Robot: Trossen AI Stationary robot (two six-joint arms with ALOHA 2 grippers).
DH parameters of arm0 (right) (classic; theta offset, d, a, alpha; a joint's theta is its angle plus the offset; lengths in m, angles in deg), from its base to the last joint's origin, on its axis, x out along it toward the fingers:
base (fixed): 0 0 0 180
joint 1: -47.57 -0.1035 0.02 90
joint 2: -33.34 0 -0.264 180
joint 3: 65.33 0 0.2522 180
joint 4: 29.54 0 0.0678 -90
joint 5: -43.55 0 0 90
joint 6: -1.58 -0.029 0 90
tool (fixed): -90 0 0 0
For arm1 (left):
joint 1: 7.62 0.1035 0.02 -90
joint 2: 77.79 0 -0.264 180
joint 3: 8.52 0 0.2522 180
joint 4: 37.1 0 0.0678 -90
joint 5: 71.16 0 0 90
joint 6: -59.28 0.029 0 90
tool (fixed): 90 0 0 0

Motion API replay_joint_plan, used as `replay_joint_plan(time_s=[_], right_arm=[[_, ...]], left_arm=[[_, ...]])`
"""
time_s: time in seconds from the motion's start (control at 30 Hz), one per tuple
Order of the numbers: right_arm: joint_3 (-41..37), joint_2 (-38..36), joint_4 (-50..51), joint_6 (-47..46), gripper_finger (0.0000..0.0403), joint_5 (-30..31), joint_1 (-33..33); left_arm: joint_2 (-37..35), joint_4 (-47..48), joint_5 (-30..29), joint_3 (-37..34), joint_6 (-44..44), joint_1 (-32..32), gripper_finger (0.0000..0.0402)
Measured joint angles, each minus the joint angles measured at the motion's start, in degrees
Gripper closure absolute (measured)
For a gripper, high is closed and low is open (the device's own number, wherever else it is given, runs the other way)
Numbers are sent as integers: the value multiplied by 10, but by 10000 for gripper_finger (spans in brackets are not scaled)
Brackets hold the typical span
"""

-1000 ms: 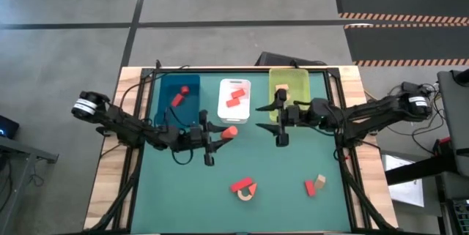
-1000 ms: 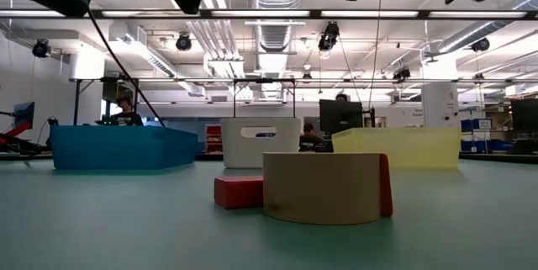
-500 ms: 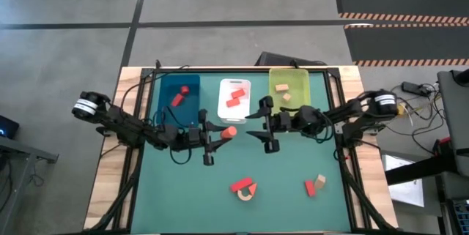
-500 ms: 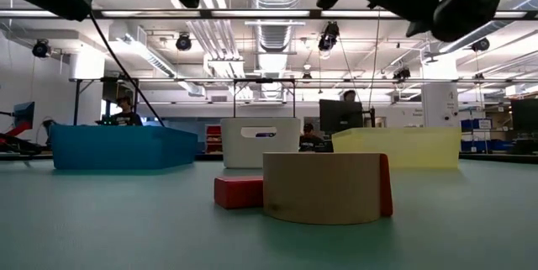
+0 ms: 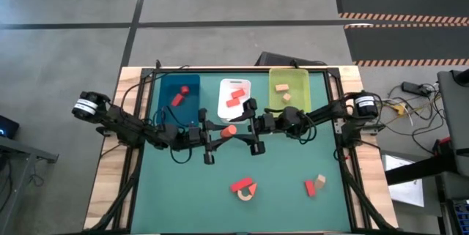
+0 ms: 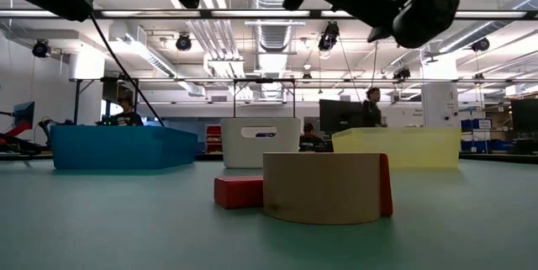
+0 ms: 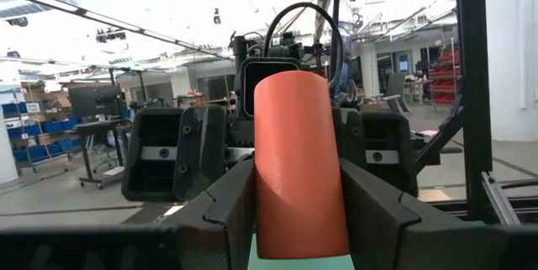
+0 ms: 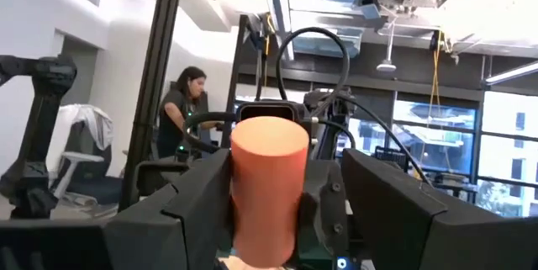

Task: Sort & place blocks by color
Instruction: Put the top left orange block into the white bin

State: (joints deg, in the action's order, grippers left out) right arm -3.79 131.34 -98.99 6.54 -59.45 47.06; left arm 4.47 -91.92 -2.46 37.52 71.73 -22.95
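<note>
Left claw [image 5: 217, 139] pinching red cylinder [image 5: 229, 131], right claw [image 5: 251, 126] spread around it — white tray [image 5: 223, 110] (two red blocks [image 5: 234, 99]).

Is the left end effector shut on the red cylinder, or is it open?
Shut on it: in the left wrist view both fingers press the red cylinder's sides. The right end effector faces it, open.
</note>
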Motion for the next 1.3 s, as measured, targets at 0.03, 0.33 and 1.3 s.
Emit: replay_joint_plan(time_s=[0.03,0.33,1.3], right_arm=[[6,4,1,-1,184,-7,0],[47,15,28,1,207,-25,0],[88,-83,358,-35,283,-8,19]], left_arm=[[0,0,0,0,0,0,274],[0,1,-1,0,0,0,274],[-100,239,-23,-4,-3,0,173]])
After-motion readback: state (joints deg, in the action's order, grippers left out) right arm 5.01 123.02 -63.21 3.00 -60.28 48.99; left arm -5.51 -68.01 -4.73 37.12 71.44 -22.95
